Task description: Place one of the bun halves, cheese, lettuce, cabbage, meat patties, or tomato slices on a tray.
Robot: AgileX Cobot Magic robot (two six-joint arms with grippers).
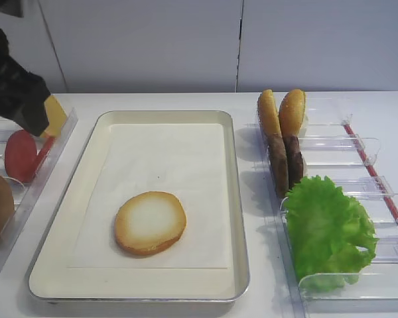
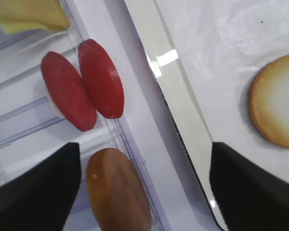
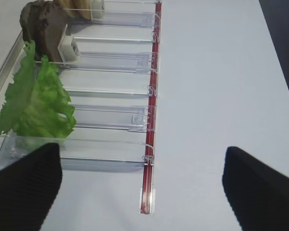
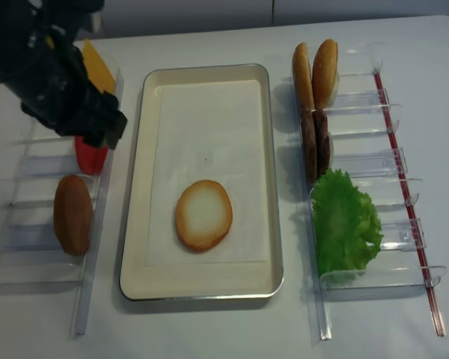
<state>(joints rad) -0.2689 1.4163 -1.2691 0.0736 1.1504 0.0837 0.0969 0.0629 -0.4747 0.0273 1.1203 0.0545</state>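
No readable text, label, brand, number or sign anywhere in view.

Tray (image 4: 138,187): bare liner across its far half and along both long sides; only the bun half (image 4: 203,215) lies flat toward the near end. Raised rim all round the tray. Left bins (image 4: 30,161) crowded: left gripper (image 2: 144,192), jaws wide, hangs above the upright tomato slices (image 2: 84,86) and brown domed bun (image 2: 118,192). Right bins: orange bun halves (image 4: 314,71), meat patties (image 4: 315,143) and lettuce (image 4: 346,221) stand tall along the tray-side edge. Bare table beyond the red strip (image 3: 151,120)
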